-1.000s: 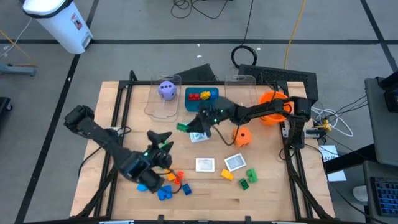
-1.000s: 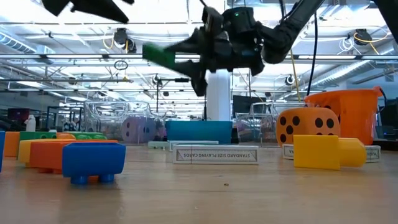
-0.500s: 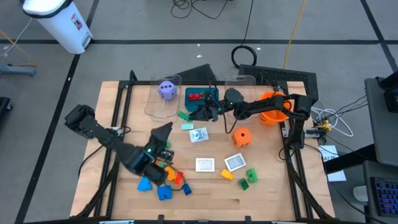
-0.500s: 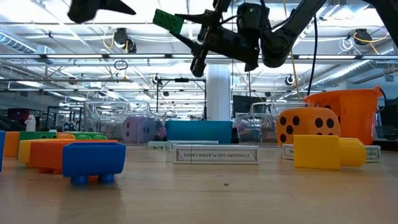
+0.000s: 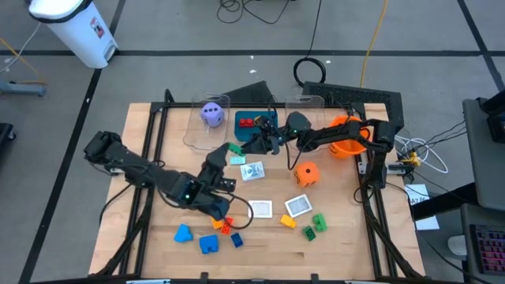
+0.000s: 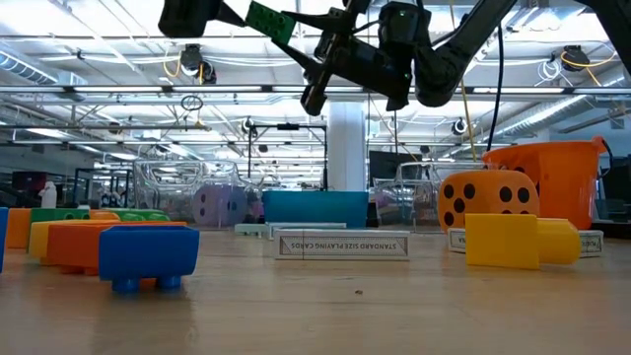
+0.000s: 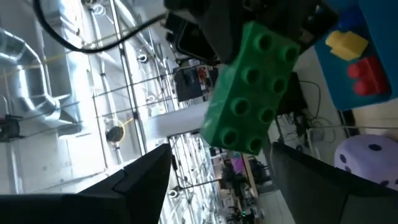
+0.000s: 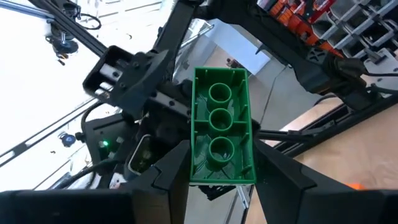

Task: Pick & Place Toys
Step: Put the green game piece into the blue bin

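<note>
Your right tool (image 5: pixel 251 147) grips green brick (image 5: pixel 234 147) aloft, at 7 o'clock of teal tray (image 5: pixel 270 116). Left tool (image 5: pixel 218 162) wide, empty, just below brick, mid-bench.

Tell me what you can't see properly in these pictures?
- White picture cards: high view, prints too small to read.
- Purple die: left wrist view, cut off by the edge.
- Purple die: low view, blurred behind a clear bin.
- Left gripper: high view, too small to see whether it touches the green brick.
</note>
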### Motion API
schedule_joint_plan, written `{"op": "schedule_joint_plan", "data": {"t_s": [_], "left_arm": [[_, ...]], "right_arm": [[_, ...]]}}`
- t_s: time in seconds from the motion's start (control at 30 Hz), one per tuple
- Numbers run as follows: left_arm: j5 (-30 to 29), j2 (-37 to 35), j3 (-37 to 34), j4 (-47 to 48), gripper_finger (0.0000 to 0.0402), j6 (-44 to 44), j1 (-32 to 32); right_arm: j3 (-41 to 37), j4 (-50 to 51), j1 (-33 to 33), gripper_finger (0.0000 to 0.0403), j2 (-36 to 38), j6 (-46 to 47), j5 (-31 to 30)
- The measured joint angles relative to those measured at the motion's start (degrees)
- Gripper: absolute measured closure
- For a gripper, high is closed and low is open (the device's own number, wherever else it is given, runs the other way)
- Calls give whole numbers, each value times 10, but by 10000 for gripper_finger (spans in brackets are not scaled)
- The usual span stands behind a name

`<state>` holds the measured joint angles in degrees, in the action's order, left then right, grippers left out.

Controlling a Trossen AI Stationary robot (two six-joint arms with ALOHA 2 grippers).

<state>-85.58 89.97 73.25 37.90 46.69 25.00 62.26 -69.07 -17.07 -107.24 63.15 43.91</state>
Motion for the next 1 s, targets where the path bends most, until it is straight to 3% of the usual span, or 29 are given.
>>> {"op": "schedule_joint_plan", "data": {"t_s": [0.37, 0.6, 1.0], "left_arm": [[0, 2, 0, -11, 124, 99, 24], [-11, 39, -1, -31, 124, 161, 18], [-31, 64, 0, -39, 124, 153, -28]], "right_arm": [[0, -46, -1, 264, 0, 33, 28], [0, -45, -1, 263, 0, 32, 28], [0, -42, -3, 262, 0, 33, 29]]}}
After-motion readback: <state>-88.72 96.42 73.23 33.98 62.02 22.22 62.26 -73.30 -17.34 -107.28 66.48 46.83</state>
